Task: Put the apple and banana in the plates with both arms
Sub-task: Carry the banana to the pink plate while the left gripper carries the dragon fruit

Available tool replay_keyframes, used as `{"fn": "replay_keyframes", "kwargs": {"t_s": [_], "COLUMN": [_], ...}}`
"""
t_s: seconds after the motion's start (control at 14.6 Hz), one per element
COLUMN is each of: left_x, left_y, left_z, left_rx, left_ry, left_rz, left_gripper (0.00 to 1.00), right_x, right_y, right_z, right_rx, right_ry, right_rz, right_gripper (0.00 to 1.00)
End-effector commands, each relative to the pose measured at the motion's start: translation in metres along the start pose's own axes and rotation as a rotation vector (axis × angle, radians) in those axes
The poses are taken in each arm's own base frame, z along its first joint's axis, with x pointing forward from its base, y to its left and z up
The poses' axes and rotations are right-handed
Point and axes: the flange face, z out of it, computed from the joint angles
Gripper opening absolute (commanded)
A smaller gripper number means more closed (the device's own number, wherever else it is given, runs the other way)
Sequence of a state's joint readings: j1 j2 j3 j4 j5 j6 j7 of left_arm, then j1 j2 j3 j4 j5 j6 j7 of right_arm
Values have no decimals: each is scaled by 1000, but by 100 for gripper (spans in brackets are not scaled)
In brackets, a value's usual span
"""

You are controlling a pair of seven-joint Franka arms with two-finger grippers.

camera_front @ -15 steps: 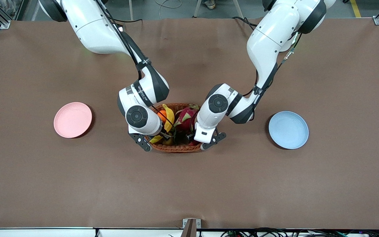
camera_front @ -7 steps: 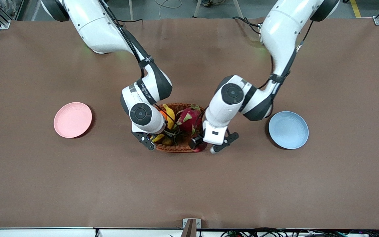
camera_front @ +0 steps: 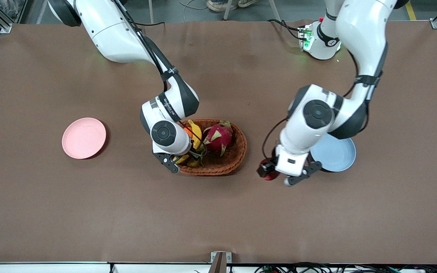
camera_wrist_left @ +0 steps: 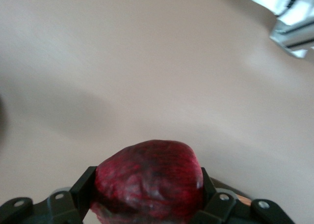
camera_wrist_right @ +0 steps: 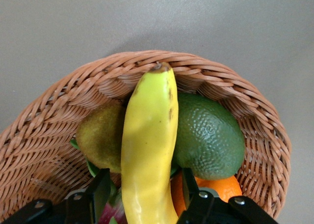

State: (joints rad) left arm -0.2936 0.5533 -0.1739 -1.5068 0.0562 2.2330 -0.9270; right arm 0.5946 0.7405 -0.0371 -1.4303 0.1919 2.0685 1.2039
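Over bare table at the blue plate's [camera_front: 336, 153] eight o'clock, the left gripper [camera_front: 275, 172] carries the apple [camera_front: 268, 174]; the right gripper [camera_wrist_right: 147, 197], in the basket [camera_front: 237, 151], is still open around the banana [camera_wrist_right: 149, 150]. Both plates empty.

Wicker basket [camera_front: 229, 163] with dragon fruit [camera_front: 218, 136]

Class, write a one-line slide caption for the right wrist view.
Right pincer open around the banana above the wicker basket, with an avocado alongside.
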Motion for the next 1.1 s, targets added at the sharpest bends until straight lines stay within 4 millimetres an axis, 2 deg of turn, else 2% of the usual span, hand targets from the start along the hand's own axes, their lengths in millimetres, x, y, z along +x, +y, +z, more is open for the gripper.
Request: {"fn": "replay_keyframes", "kwargs": {"t_s": [0.0,0.14,0.27,0.41,0.55,0.62,0.68,0.82,0.89,1.03], "left_x": [21,43,59,66,61,57,53,53,56,52], "left_y": [-68,-111,-151,-183,-204,-212,-220,-233,-243,-253], "left_z": [-1,9,26,43,60,64,69,77,83,95], "left_rx": [70,101,130,155,177,187,197,205,207,206], "left_ry": [-15,-39,-73,-109,-142,-156,-170,-187,-196,-198], "left_rz": [90,118,131,110,96,89,84,84,76,78], "left_gripper": [69,70,70,70,72,73,73,73,73,76], "right_x": [-1,-3,-4,-5,8,22,36,96,129,186], "right_y": [-4,-4,-4,0,9,17,29,70,97,146], "right_z": [-4,-9,-20,-44,-84,-98,-121,-147,-154,-154], "right_rx": [12,15,27,27,12,-5,-15,-36,-55,-84], "right_ry": [-5,-2,-3,-10,-28,-41,-54,-91,-130,-168], "right_rz": [-5,-18,-61,-71,-58,-69,-107,-250,-338,-428], "right_gripper": [36,22,19,18,18,18,18,17,16,16]}}
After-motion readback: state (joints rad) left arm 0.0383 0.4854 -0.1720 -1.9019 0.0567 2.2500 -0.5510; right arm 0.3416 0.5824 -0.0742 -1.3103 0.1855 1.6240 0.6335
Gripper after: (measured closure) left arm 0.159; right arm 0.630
